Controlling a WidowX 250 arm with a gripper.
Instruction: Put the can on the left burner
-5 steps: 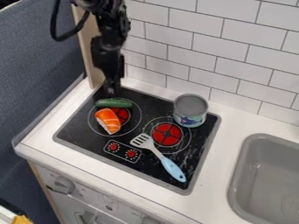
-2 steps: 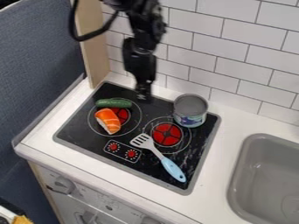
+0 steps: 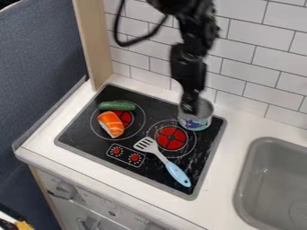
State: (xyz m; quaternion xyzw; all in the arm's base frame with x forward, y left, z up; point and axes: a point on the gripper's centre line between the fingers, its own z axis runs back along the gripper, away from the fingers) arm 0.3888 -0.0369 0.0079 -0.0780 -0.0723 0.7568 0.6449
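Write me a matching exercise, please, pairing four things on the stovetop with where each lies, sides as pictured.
1. grey cylindrical can with a patterned label
2. green cucumber
3. orange-and-white sushi piece
4. slotted spatula with a light-blue handle

A. on the left burner, nearer the front
B. head beside the right burner, handle towards the front
C. at the back right of the black stovetop
D. across the left burner's back part

Pairs: 1-C, 2-D, 3-A, 4-B

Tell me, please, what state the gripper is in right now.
Gripper: overlapping the can in view, not holding it; whether open or closed cannot be told.
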